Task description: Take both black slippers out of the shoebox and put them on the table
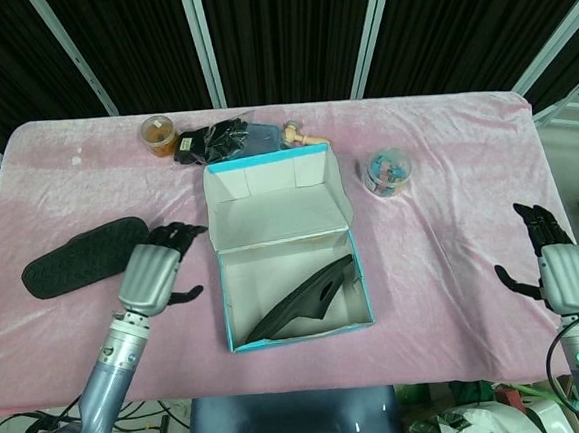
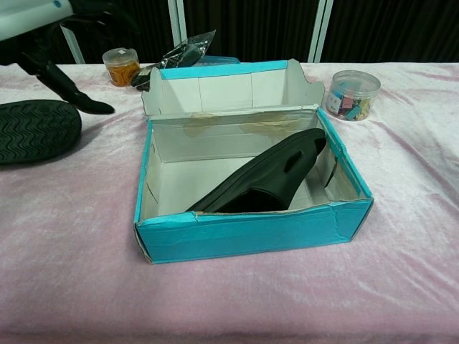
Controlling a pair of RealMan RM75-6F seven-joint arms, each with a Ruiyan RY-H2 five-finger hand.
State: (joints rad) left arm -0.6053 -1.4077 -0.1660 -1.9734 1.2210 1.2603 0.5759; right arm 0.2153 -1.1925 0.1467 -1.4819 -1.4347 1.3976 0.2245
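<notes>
One slipper out on the table, one in the shoebox.

The first slipper [image 1: 85, 257] lies sole-up on the pink table [image 1: 454, 264], well left of the shoebox [image 1: 284, 247]. The left hand [image 1: 153, 272] hovers between that slipper and the box, fingers spread and holding nothing. The second slipper [image 2: 265, 178] leans at a slant inside the box, its toe up against the right wall. The right hand [image 1: 554, 261] hangs near the table's right edge, fingers apart and empty. Behind the box sit an orange jar [image 1: 160, 135], a black bag [image 1: 218, 139] and a clear tub [image 1: 387, 172] of small colourful items.
</notes>
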